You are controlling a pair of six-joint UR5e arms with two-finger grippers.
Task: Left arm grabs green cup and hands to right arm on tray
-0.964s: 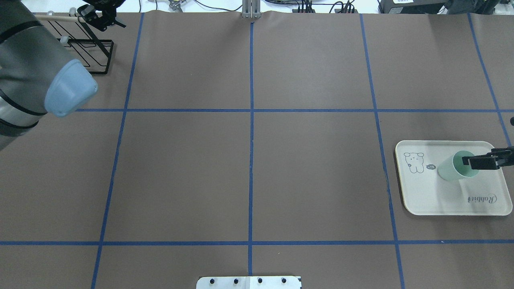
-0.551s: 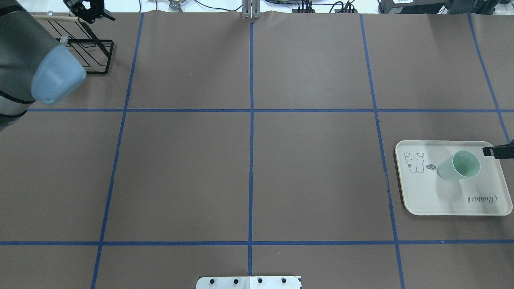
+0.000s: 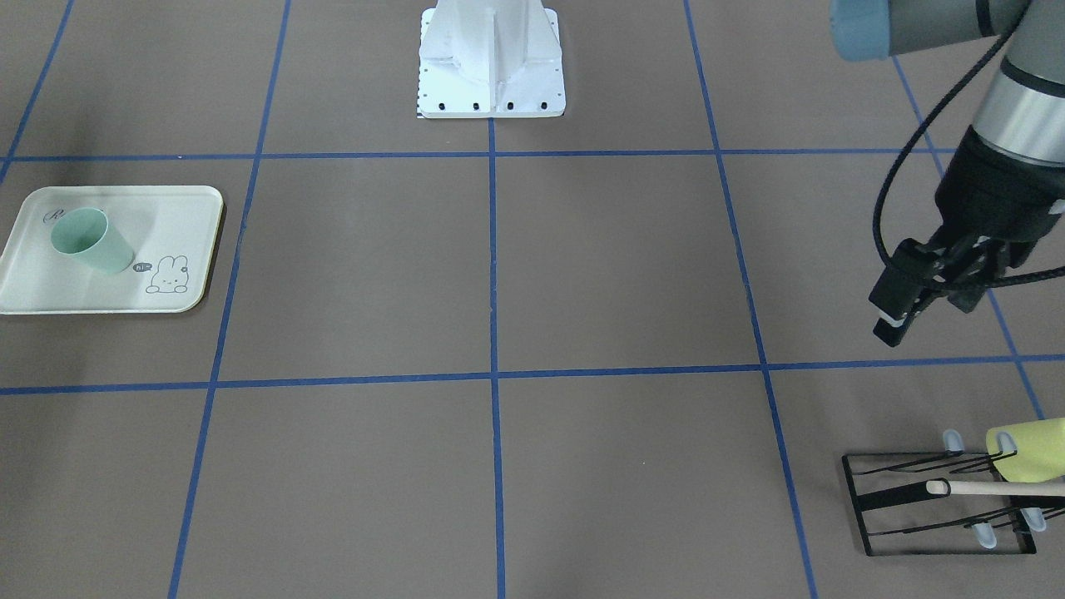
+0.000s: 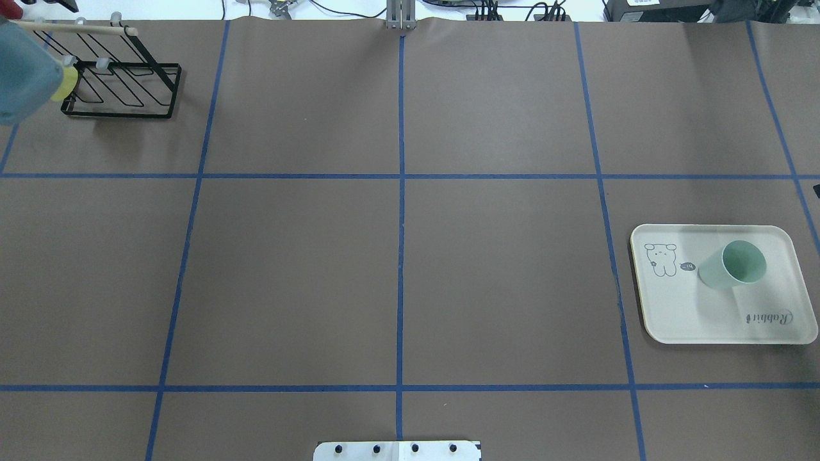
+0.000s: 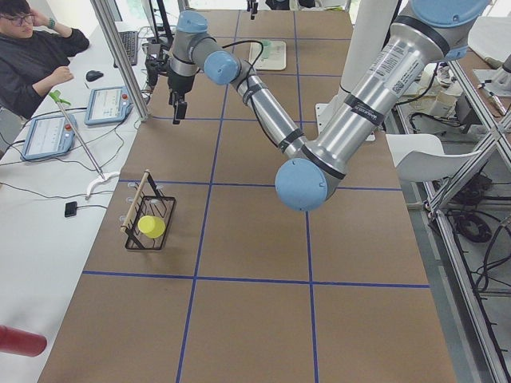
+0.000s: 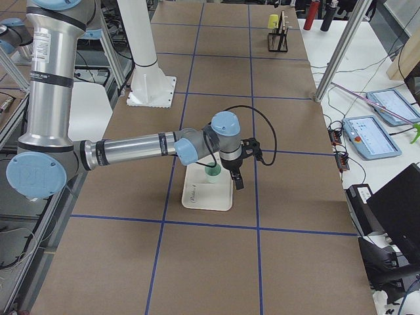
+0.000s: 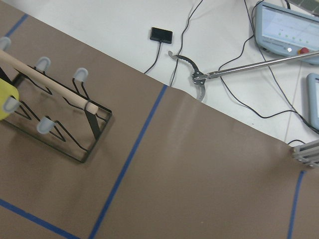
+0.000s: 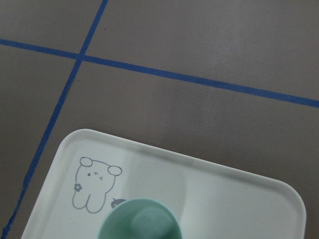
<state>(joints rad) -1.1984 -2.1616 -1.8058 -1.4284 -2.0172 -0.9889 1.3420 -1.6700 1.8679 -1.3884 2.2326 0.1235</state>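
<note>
The green cup (image 4: 733,266) stands upright on the cream tray (image 4: 679,314), free of any gripper. It also shows in the front view as the cup (image 3: 87,241) on the tray (image 3: 166,216). The right wrist view looks down on the cup's rim (image 8: 139,219) and the tray (image 8: 224,189). In the exterior right view the right gripper (image 6: 237,182) hangs just beside the cup (image 6: 213,170); I cannot tell its state. The left gripper (image 3: 915,308) hovers far away near the rack with nothing in it, and looks open.
A black wire rack (image 4: 122,83) with a wooden rod holds a yellow-green cup (image 3: 1027,453) at the far left corner. The white robot base (image 3: 491,58) stands at the table's near edge. A person (image 5: 40,56) sits beside the table with tablets and cables.
The right gripper has let go of the cup's rim and drawn back off the overhead view's right edge. The left arm has swung further left, uncovering the rack.
</note>
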